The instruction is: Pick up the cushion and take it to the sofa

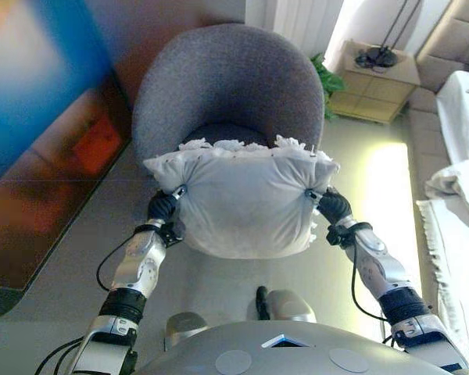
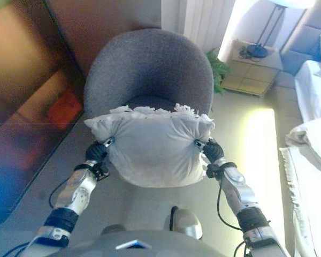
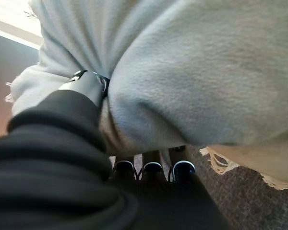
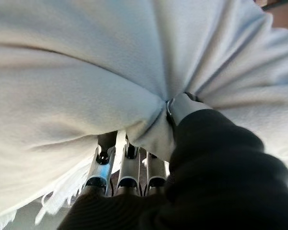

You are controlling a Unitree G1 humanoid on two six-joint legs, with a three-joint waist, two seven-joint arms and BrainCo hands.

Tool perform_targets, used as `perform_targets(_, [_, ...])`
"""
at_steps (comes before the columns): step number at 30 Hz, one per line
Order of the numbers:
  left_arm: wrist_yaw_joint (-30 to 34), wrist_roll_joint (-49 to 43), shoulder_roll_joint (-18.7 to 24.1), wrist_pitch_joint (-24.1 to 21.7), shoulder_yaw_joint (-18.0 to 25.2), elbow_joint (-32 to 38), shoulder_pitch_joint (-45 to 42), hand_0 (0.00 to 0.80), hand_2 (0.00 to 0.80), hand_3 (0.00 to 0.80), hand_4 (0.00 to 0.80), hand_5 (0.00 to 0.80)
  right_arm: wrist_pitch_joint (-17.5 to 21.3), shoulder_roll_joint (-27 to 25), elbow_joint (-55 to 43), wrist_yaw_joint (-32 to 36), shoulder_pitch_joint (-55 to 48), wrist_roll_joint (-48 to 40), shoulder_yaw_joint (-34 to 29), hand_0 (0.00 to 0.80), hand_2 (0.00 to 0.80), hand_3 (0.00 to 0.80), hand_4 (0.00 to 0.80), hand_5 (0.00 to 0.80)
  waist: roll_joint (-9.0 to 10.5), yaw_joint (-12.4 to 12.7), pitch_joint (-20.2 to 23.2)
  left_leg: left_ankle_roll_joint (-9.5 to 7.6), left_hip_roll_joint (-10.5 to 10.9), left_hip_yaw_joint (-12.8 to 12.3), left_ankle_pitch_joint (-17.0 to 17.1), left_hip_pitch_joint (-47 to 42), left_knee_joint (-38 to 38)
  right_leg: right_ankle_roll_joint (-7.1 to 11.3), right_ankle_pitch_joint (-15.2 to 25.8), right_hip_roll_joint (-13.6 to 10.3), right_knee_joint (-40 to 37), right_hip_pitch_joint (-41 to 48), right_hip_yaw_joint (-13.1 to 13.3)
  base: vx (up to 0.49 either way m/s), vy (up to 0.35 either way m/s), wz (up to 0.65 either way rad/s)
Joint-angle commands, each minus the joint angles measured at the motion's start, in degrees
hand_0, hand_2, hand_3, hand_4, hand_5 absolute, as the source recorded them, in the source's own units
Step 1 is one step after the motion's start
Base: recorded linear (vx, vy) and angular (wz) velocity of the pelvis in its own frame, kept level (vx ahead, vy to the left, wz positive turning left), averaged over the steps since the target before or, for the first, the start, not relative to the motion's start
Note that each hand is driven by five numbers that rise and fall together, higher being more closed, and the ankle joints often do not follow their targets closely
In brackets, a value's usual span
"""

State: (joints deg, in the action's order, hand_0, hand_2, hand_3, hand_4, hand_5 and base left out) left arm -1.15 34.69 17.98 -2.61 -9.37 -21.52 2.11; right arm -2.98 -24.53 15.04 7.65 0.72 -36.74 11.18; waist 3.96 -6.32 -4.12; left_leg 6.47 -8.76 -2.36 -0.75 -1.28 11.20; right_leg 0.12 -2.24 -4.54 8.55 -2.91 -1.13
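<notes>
A white cushion (image 1: 246, 199) with a fringed edge is held up between my two hands, in front of a round grey armchair (image 1: 227, 86). My left hand (image 1: 166, 205) pinches its left side, thumb (image 3: 86, 86) on top and fingers (image 3: 149, 167) under it. My right hand (image 1: 330, 205) pinches its right side the same way, thumb (image 4: 185, 108) pressed into the cloth and fingers (image 4: 129, 167) below. The cushion (image 2: 152, 144) hangs clear of the chair seat. A beige headboard (image 1: 445, 47) stands at the far right.
A small wooden bedside table (image 1: 375, 82) with a lamp base stands behind the chair at the right, a green plant (image 1: 327, 78) next to it. A white bed (image 1: 461, 180) with fringed covers lies along the right side. A dark wall panel (image 1: 55, 156) is at the left.
</notes>
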Motion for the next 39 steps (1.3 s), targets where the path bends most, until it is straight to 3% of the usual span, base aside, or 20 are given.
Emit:
perform_targets(1, [1.0,2.3,0.0,-4.7,-1.1,7.0,3.7,0.8,0.8,0.8,0.8,0.8,2.5,2.1,-5.9,2.7,4.7,-3.0,0.0,0.8,0.8,0.8,0.8,0.8,-1.21,4.5,1.3,-0.92,3.4,4.2,5.6,4.9,-5.3,4.27,1.3,1.9,-5.5,5.8,2.1,0.22,0.059,0.15])
perform_targets(3, [0.8,2.0,0.1,-5.7,0.1,7.5,1.6,0.8,0.8,0.8,0.8,0.8,2.6,3.1,-5.9,1.8,5.1,-2.3,1.4,0.8,0.8,0.8,0.8,0.8,-2.13,8.1,0.2,-0.24,6.4,7.3,9.8,12.5,-10.6,3.54,-0.6,4.0,-6.4,9.5,4.2,0.323,0.066,-0.25])
perform_targets(5, [2.0,2.2,0.4,-6.4,1.6,7.7,0.0,0.8,0.8,0.8,0.8,0.8,2.7,3.6,-5.9,1.3,5.1,-1.9,1.9,0.8,0.8,0.8,0.8,0.8,-2.27,9.9,-0.6,-0.45,8.0,7.4,10.8,16.3,-12.0,3.02,-2.4,4.8,-6.1,11.8,5.5,0.313,0.059,-0.72])
perform_targets(7, [2.8,2.9,0.5,-7.1,2.4,6.9,0.0,0.8,0.8,0.8,0.8,0.8,2.8,3.8,-5.6,1.7,5.1,-1.7,1.8,0.8,0.8,0.8,0.8,0.8,-2.42,10.3,-0.7,-0.7,8.3,5.5,10.7,17.8,-11.4,2.61,-3.8,5.1,-5.4,12.6,5.4,0.232,0.084,-1.16])
perform_targets(10, [2.3,3.3,0.1,-8.3,2.2,5.3,2.7,0.8,0.8,0.8,0.8,0.8,2.9,4.2,-3.7,3.5,5.6,-0.9,1.1,0.8,0.8,0.8,0.8,0.8,-2.48,8.8,0.2,-2.18,6.9,-2.9,8.7,16.2,-7.8,2.85,-5.6,4.1,-2.7,12.8,1.8,0.296,0.144,-0.54])
perform_targets(11, [1.5,3.2,0.1,-8.5,1.6,5.1,3.3,0.8,0.8,0.8,0.8,0.8,2.7,4.2,-3.4,4.0,5.5,-1.4,1.0,0.8,0.8,0.8,0.8,0.8,-2.48,8.6,0.6,-2.57,6.9,-4.1,8.1,15.4,-7.4,3.14,-6.1,3.7,-2.2,13.1,0.8,0.322,0.132,0.01])
perform_targets(12, [0.5,3.1,0.2,-8.8,1.0,4.7,4.0,0.8,0.8,0.8,0.8,0.8,2.0,4.4,-2.9,4.6,5.8,-2.7,0.9,0.8,0.8,0.8,0.8,0.8,-2.28,8.7,1.2,-3.6,7.4,-3.8,7.0,14.3,-7.4,3.84,-5.9,3.0,-0.9,13.1,0.2,0.319,0.115,0.09])
perform_targets(16, [0.9,2.6,0.7,-8.6,1.2,4.4,4.6,0.8,0.8,0.8,0.8,0.8,1.8,5.0,-2.4,4.9,6.4,-2.7,0.5,0.8,0.8,0.8,0.8,0.8,-1.35,9.5,2.8,-5.58,8.9,-4.2,4.1,11.6,-6.6,6.97,-1.9,-0.3,4.4,11.2,-2.9,0.273,0.096,-0.01])
perform_targets(18, [2.0,1.3,1.2,-7.4,1.8,5.4,4.1,0.8,0.8,0.8,0.8,0.8,2.6,6.3,-2.7,4.1,6.4,-2.6,-0.1,0.8,0.8,0.8,0.8,0.8,-1.24,10.4,3.6,-6.38,9.1,-5.7,2.9,10.9,-6.2,8.06,0.9,-2.7,9.6,10.2,-5.7,0.233,0.16,-0.14])
perform_targets(22, [2.8,2.1,2.2,-7.3,1.4,4.8,4.4,0.8,0.8,0.8,0.8,0.8,4.5,8.6,-4.3,1.7,3.9,-1.9,-0.1,0.8,0.8,0.8,0.8,0.8,-2.55,9.6,3.9,-8.56,9.4,-7.7,0.8,8.0,-6.6,8.56,7.8,-4.4,26.6,4.4,-5.9,0.22,0.246,-0.07])
perform_targets(24, [2.2,3.0,1.9,-6.7,1.3,5.2,5.0,0.8,0.8,0.8,0.8,0.8,5.0,9.2,-4.3,1.1,3.2,-0.2,0.5,0.8,0.8,0.8,0.8,0.8,-3.2,8.8,3.8,-8.73,9.2,-7.7,0.3,5.6,-7.7,7.98,8.6,-5.9,29.3,0.4,-6.1,0.176,0.175,0.2])
perform_targets(28, [1.5,3.4,1.8,-5.4,0.6,5.7,6.2,0.8,0.8,0.8,0.8,0.8,5.8,7.6,-3.7,-0.1,3.3,-1.0,-0.3,0.8,0.8,0.8,0.8,0.8,-2.92,7.1,3.1,-7.88,9.0,-7.2,-0.1,2.6,-8.9,8.26,9.3,-7.6,21.1,-3.0,-5.7,0.139,-0.018,0.24])
perform_targets(35, [-1.1,1.1,0.5,-5.5,-2.1,5.3,8.6,0.8,0.8,0.8,0.8,0.8,7.3,6.1,-4.4,-1.0,4.6,-5.9,-3.8,0.8,0.8,0.8,0.8,0.8,0.48,3.5,1.8,-5.4,8.0,-5.1,-4.7,-0.2,-6.9,11.99,17.6,-12.0,-3.5,-4.5,0.0,0.151,-0.177,0.53])
perform_targets(39, [-2.4,-1.1,0.6,-3.4,-2.2,5.4,9.8,0.8,0.8,0.8,0.8,0.8,7.1,5.5,-3.7,-3.0,7.4,-7.6,-4.7,0.8,0.8,0.8,0.8,0.8,0.9,2.6,1.6,-5.41,7.2,-3.8,-7.4,-1.9,-5.9,12.96,19.8,-12.1,-7.2,-6.3,3.6,0.181,-0.128,0.63])
